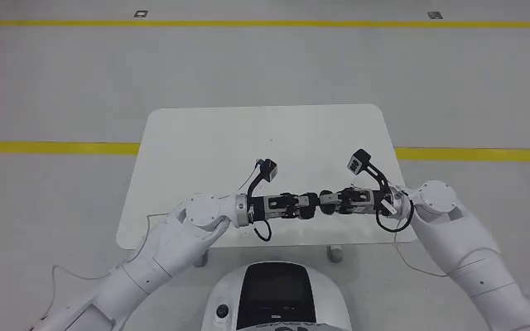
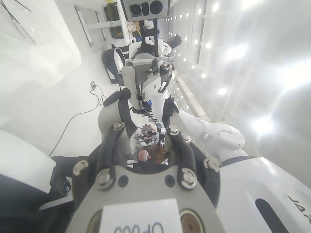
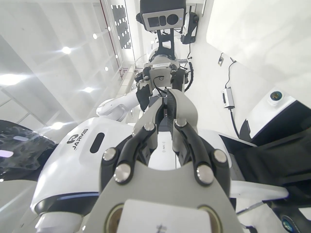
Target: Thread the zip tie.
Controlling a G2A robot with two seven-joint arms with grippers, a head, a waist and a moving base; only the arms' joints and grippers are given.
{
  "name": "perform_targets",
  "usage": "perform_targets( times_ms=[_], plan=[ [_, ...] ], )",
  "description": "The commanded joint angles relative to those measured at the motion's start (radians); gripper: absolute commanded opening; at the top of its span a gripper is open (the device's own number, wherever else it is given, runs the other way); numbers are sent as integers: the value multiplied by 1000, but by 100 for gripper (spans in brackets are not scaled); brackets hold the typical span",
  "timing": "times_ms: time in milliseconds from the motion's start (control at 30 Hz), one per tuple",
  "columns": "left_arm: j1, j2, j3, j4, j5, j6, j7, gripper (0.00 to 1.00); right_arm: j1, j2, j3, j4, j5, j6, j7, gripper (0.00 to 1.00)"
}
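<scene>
left gripper (image 2: 147, 98): fingers apart | right gripper (image 3: 167, 98): fingers together, facing it tip to tip | zip tie (image 2: 151, 122): seemingly thin dark strip between them, long axis left-right

The left arm (image 1: 157, 256) and right arm (image 1: 472, 248) wear glossy white shells with black joints. On the grey wrist plate (image 3: 155, 195) sit round-headed silver screws (image 3: 122, 172); black link bars (image 3: 188, 134) run from it to grey, black-padded fingers (image 3: 187, 103), and a thin black cable (image 1: 383, 222) loops behind it.
</scene>
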Motion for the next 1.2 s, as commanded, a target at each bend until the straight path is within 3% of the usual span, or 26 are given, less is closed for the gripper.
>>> perform_targets(
  times_ms=[0, 100, 267, 733, 1167],
  plan=[
    [0, -1, 0, -1, 3, 3, 0, 28, -2, -1, 0, -1, -8, 3, -4, 0],
    [0, -2, 0, 0, 7, 7, -2, 18, -4, -2, 0, -1, -19, 7, -12, 0],
    [0, -3, -1, 1, 16, 13, -3, 10, -8, -2, 5, -2, -36, 15, -19, 0],
    [2, -6, -4, 1, 35, 25, -4, 9, -17, -7, 16, -7, -32, 8, -13, 0],
    [3, -10, -7, 2, 40, 26, -8, 2, -17, -13, 15, -10, -36, 6, -1, 0]
  ],
)
